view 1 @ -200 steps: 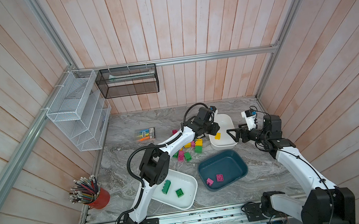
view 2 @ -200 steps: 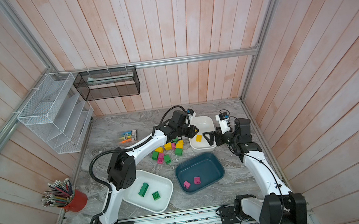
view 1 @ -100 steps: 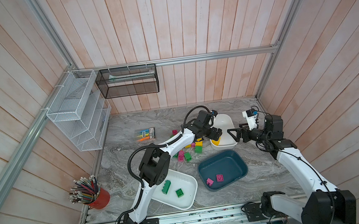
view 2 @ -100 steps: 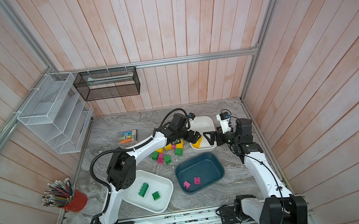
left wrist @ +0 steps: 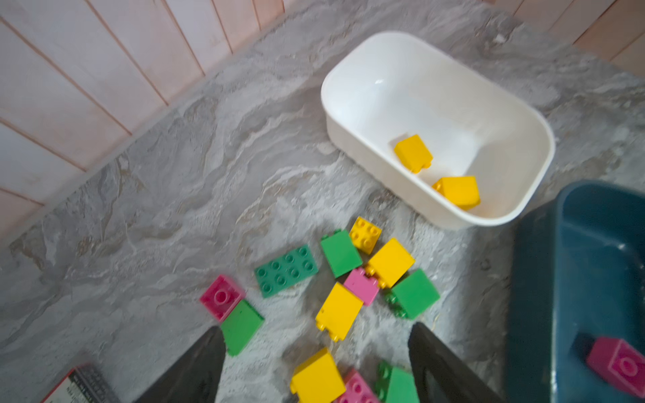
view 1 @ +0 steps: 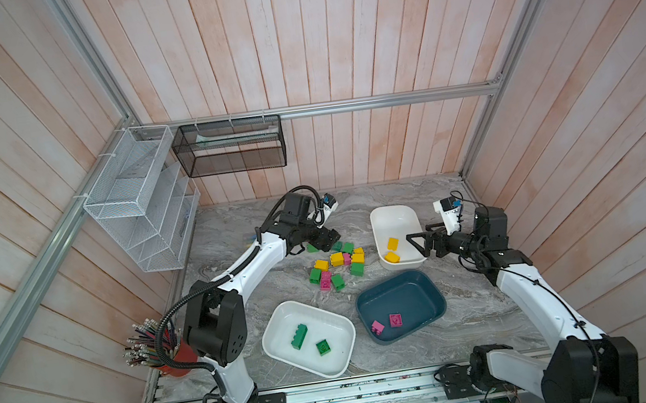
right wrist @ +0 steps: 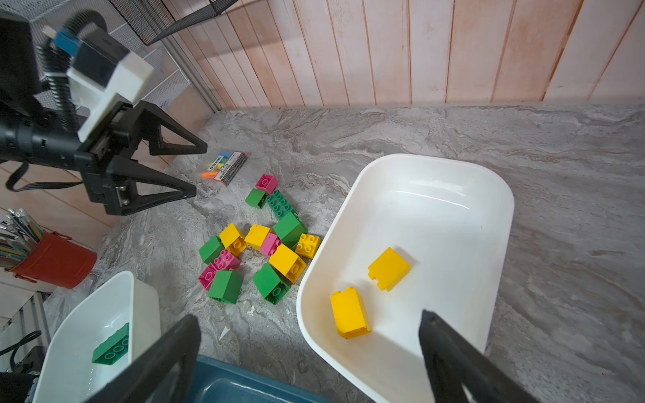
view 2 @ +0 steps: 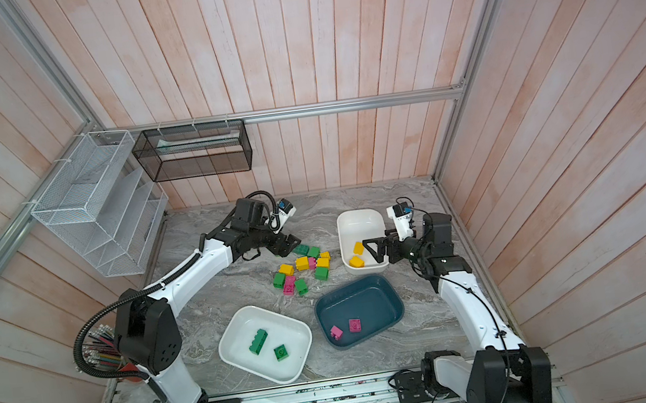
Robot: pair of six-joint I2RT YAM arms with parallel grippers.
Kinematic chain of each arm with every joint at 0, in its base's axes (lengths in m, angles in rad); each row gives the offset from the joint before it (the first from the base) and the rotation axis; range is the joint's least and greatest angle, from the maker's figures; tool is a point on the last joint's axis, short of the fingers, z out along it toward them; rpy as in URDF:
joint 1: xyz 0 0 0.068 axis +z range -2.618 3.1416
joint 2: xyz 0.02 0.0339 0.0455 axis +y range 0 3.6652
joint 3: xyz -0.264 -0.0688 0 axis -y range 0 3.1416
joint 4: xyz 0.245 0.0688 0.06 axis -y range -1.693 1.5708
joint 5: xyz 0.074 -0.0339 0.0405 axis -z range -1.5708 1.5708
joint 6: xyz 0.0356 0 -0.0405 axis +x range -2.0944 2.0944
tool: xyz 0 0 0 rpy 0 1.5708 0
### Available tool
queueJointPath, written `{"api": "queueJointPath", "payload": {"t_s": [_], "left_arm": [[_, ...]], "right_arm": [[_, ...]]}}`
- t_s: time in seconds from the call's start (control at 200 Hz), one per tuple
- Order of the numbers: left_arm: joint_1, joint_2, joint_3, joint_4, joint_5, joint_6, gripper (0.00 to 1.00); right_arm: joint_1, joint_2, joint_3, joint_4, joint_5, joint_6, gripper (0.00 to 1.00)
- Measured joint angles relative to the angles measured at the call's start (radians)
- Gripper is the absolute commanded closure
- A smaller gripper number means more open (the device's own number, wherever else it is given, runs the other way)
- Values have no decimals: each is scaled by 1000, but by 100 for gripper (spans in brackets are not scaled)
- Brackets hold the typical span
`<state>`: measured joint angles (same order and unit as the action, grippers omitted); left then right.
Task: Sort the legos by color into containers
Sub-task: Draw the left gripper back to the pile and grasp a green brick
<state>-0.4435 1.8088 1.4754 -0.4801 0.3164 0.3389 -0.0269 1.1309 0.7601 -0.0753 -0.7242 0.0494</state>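
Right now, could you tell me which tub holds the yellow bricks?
The far white tub, with two yellow bricks; the near white tub holds green bricks, the teal tub pink bricks.

No text reads clearly; the highlighter pack (right wrist: 225,168) on the desk (right wrist: 384,132) carries small print, too blurred to make out.

Bare table (view 1: 282,295) lies open left of the brick pile (view 1: 336,258) and along the back wall. On the right, the pile sits just beside the far white tub (view 1: 394,219). In front, 2 more tubs block the way: the near white tub (view 1: 327,319) and the teal tub (view 1: 400,297), nearly touching, with a narrow strip of table between them and the pile.
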Motion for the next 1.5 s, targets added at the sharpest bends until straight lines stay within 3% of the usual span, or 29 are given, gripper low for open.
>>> {"api": "queueJointPath", "payload": {"t_s": [0.155,0.46,0.745,1.145,1.5], "left_arm": [[100,69,13,-48,58,124,19],[180,195,49,-59,118,289,21],[183,310,112,-51,157,391,23],[182,390,156,-60,183,440,29],[169,439,206,-110,200,457,44]], "right_arm": [[0,0,0,0,0,-1,2],[0,0,-6,0,1,-5,2],[0,0,-11,0,1,-5,2],[0,0,-15,0,1,-5,2],[0,9,-15,0,1,-5,2]]}}
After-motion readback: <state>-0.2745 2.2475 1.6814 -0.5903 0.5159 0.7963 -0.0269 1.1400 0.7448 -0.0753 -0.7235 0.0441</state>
